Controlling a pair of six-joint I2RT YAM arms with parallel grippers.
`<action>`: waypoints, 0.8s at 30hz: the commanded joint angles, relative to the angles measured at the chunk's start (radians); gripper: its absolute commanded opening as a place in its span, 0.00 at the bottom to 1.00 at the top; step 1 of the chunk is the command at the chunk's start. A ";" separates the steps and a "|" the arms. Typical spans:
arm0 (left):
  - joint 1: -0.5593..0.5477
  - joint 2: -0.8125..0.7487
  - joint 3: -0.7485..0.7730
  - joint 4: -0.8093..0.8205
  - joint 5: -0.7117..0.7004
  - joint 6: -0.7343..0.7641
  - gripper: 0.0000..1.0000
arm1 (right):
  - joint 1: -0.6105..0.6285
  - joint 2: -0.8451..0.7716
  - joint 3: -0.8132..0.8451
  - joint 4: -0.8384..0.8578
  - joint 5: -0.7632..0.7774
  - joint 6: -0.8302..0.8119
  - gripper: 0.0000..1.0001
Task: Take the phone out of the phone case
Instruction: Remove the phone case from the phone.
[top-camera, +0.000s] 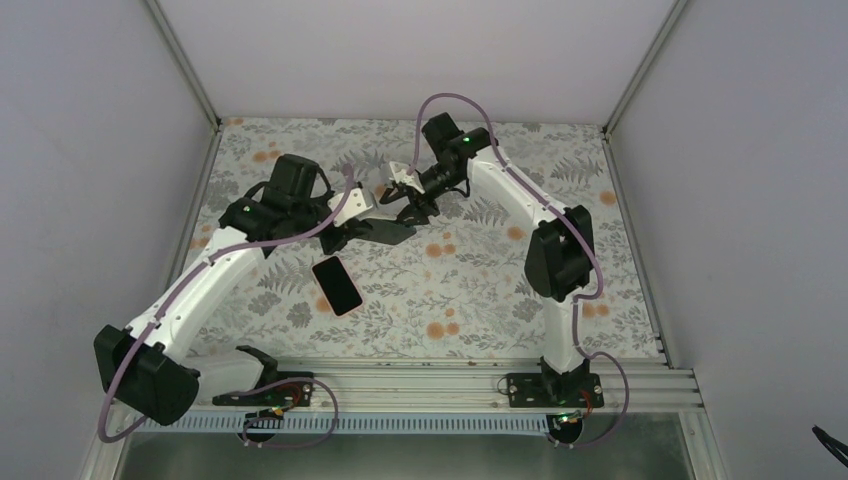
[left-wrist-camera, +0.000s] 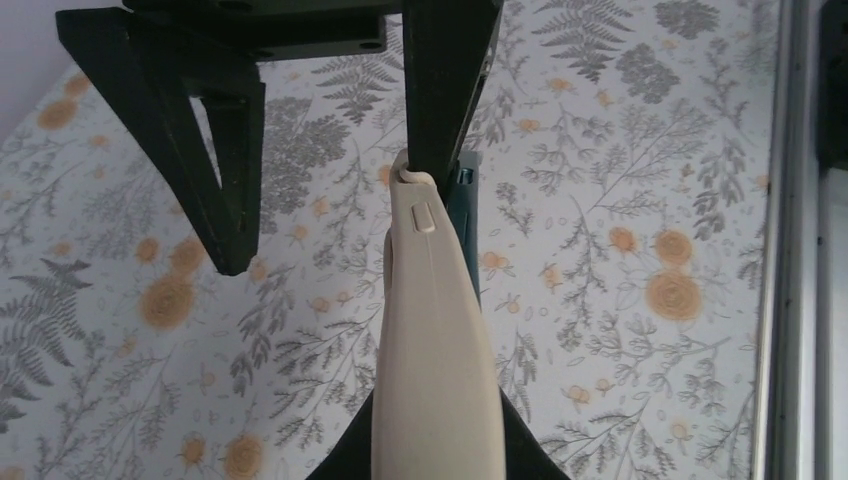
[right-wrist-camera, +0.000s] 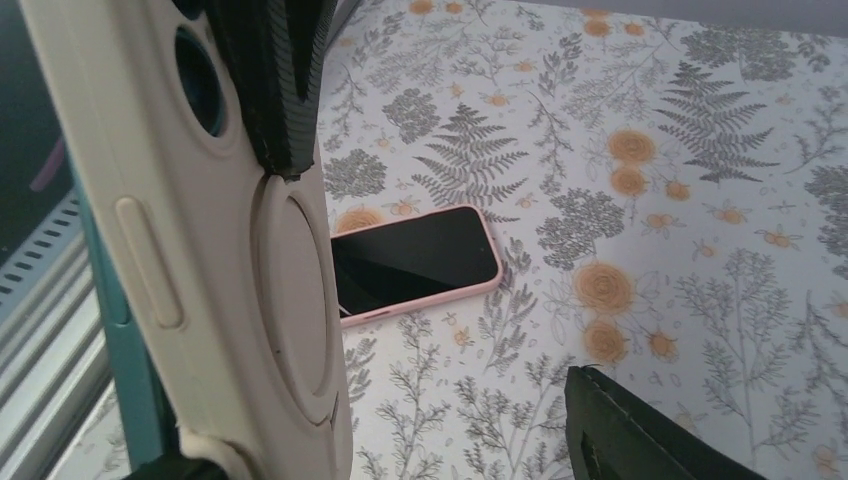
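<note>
A beige phone case (left-wrist-camera: 435, 350) with a teal phone (left-wrist-camera: 466, 215) showing along its edge is held upright above the table. My left gripper (left-wrist-camera: 436, 445) is shut on the case, one black finger on each flat side. In the right wrist view the case (right-wrist-camera: 210, 270) fills the left side. My right gripper (right-wrist-camera: 400, 450) is open. One of its fingers (left-wrist-camera: 445, 90) rests against the case's end and the other finger (right-wrist-camera: 640, 430) stands well clear. The two grippers meet in the top view, left (top-camera: 375, 225) and right (top-camera: 412, 205).
A second phone (top-camera: 337, 285) with a dark screen and pink rim lies flat on the floral table mat (top-camera: 480, 290), just near of the grippers. It also shows in the right wrist view (right-wrist-camera: 415, 260). Aluminium rail (top-camera: 450, 385) runs along the near edge.
</note>
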 joint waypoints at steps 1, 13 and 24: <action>0.022 0.075 0.022 0.728 -0.241 -0.023 0.02 | 0.192 -0.021 -0.023 -0.152 -0.381 0.099 0.65; 0.031 0.127 0.140 0.696 -0.270 -0.019 0.02 | 0.257 -0.005 -0.053 -0.152 -0.326 0.115 0.21; 0.048 0.091 0.185 0.512 -0.169 0.005 0.17 | 0.190 -0.039 -0.071 -0.146 -0.310 0.131 0.03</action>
